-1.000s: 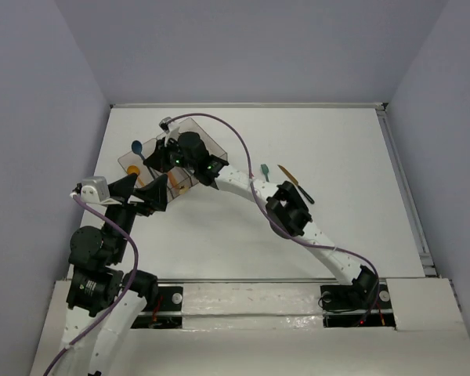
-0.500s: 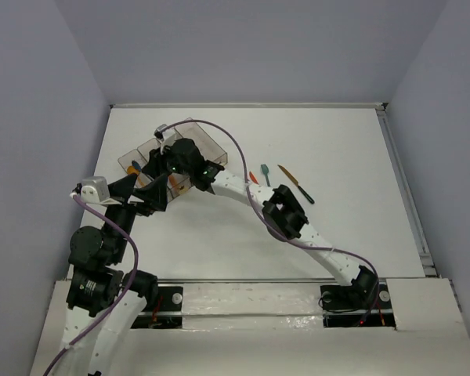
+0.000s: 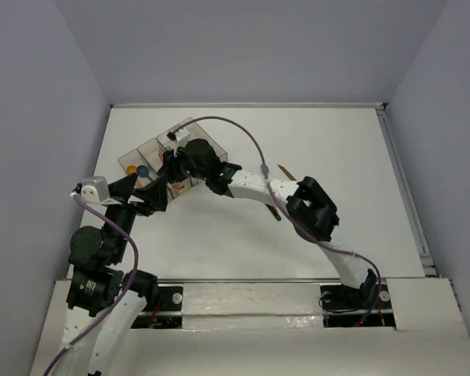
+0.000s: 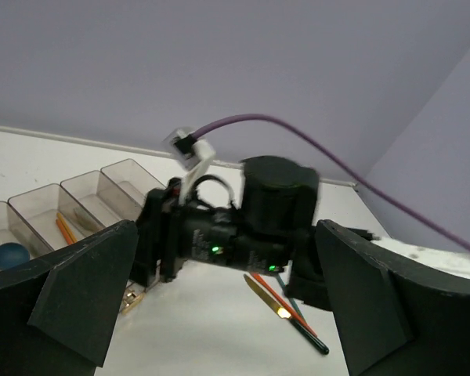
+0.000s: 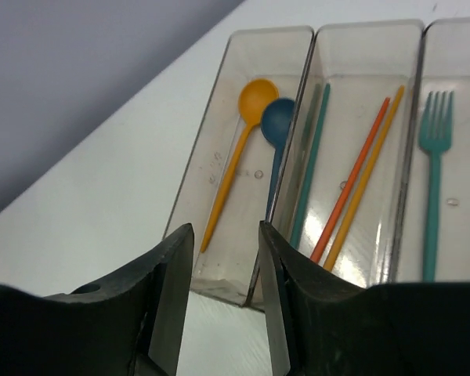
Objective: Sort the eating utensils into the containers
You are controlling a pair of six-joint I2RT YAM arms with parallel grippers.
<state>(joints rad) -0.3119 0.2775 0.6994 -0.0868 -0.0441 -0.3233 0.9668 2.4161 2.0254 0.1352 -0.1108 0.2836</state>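
As my right gripper (image 5: 225,243) hangs released above the bins (image 5: 270,30), the orange spoon (image 5: 247,117) and blue spoon (image 5: 278,129) lie in the 9 o'clock end bin. My left gripper (image 4: 227,235) gapes empty. A knife (image 3: 285,171) lies loose at the bins' 3 o'clock.

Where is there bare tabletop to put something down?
Bare: the table's far right, beyond the orange knife, and the near middle, this side of the right arm. Crowded: the left, where the left hand and right hand crowd the containers.
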